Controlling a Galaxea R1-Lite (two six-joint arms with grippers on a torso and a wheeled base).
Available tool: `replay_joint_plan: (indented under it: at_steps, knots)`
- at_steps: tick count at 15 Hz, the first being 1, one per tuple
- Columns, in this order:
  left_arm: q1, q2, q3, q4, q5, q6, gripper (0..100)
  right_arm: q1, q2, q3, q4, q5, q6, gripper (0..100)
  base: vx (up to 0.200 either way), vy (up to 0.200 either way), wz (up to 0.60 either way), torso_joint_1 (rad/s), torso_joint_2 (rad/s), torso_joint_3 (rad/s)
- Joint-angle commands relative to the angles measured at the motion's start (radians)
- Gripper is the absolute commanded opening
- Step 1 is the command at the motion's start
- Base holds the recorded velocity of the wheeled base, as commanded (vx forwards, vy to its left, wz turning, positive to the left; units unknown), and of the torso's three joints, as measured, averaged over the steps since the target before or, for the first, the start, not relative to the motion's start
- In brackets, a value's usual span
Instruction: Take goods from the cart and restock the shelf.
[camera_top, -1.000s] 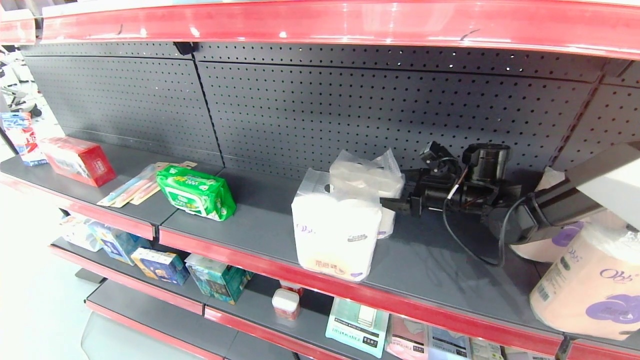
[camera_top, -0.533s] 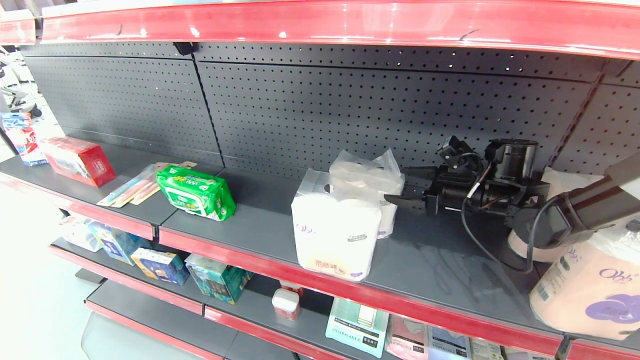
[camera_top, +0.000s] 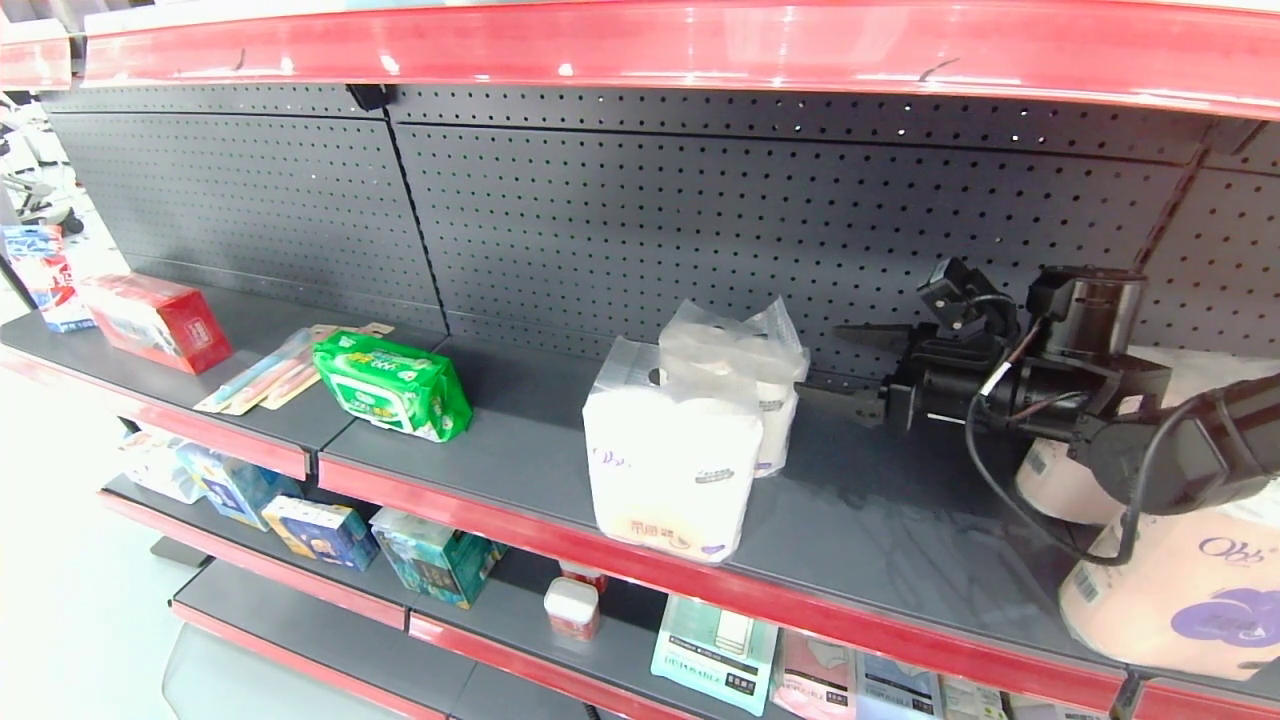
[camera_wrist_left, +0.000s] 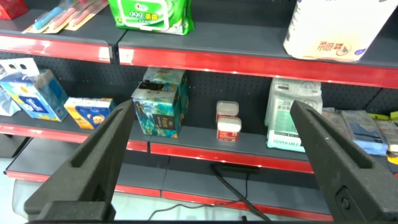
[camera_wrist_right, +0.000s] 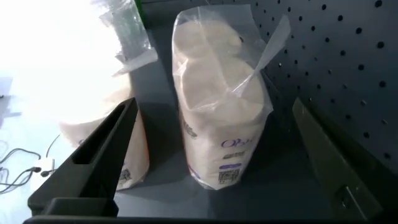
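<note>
The pack of rolls (camera_top: 742, 352) is standing upright on the shelf (camera_top: 880, 520), close to the pegboard back and just behind the white tissue pack (camera_top: 668, 470), so the placing looks done and the step in hand appears to be getting clear of it. To do that well, the right gripper (camera_top: 822, 365) should be drawing straight back along its own line, jaws kept spread, so neither finger snags the loose plastic at the top of the bag (it is flaring out on both sides) and tips the pack over. It should also avoid the big pink roll pack (camera_top: 1190, 570) beside the arm.

The right arm is reaching in from the right, level over the shelf, its gripper spread wide, holding nothing, fingertips just beside the pack. The left gripper (camera_wrist_left: 212, 109) is hanging low, facing the lower shelves, also spread wide and holding nothing.
</note>
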Motion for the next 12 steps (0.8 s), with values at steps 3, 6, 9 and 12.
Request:
replay_joint_plan:
  at_steps: [3, 6, 9, 12]
  knots:
    - [0.000, 0.001, 0.000, 0.000, 0.000, 0.000, 100, 0.000, -0.125, 0.061, -0.001, -0.042, 0.026, 100, 0.000, 0.000, 0.00, 0.000, 0.00, 0.000]
    - [0.000, 0.001, 0.000, 0.000, 0.000, 0.000, 100, 0.001, -0.219, 0.129, -0.001, -0.098, 0.076, 100, 0.000, 0.000, 0.00, 0.000, 0.00, 0.000]
    - [0.000, 0.001, 0.000, 0.000, 0.000, 0.000, 100, 0.012, -0.371, 0.191, 0.001, -0.197, 0.149, 100, 0.000, 0.000, 0.00, 0.000, 0.00, 0.000]
    - [0.000, 0.001, 0.000, 0.000, 0.000, 0.000, 100, 0.024, -0.561, 0.348, 0.002, -0.297, 0.170, 100, 0.000, 0.000, 0.00, 0.000, 0.00, 0.000]
